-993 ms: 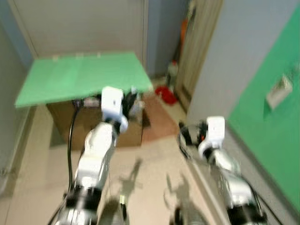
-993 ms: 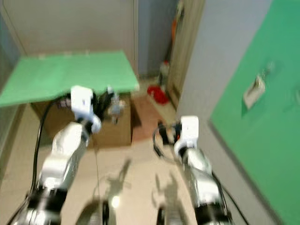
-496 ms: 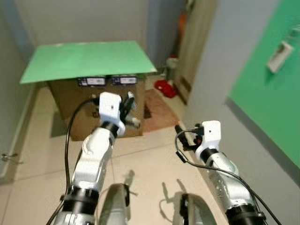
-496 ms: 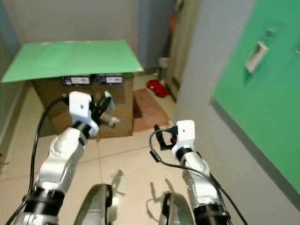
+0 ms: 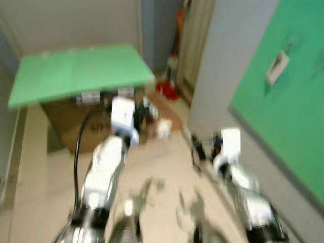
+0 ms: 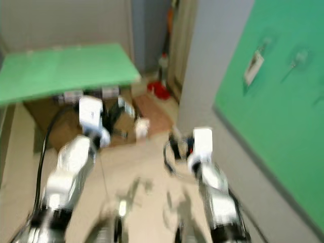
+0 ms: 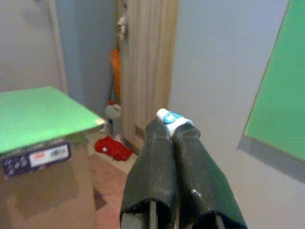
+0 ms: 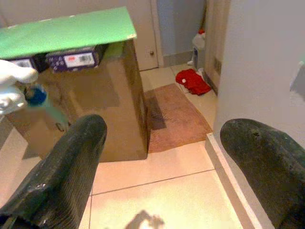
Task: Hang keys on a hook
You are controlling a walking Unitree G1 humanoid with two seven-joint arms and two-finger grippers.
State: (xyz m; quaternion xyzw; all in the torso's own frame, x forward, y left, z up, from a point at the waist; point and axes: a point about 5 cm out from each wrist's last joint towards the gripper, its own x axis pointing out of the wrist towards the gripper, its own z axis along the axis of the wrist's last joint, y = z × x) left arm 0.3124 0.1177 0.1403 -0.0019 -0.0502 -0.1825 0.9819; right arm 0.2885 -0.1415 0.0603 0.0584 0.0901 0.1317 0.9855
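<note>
- Right, your keys look like a small white piece with a blue-teal patch, poking out past the tips; blurred in the head views
- your left gripper is clamped on them, raised before the cardboard box
- your right gripper hangs spread wide above the floor tiles

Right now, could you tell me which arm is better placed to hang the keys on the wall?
Probably the left: the left gripper is shut on the white and blue key fob. The right gripper is open, though nearer the green wall panel.
</note>
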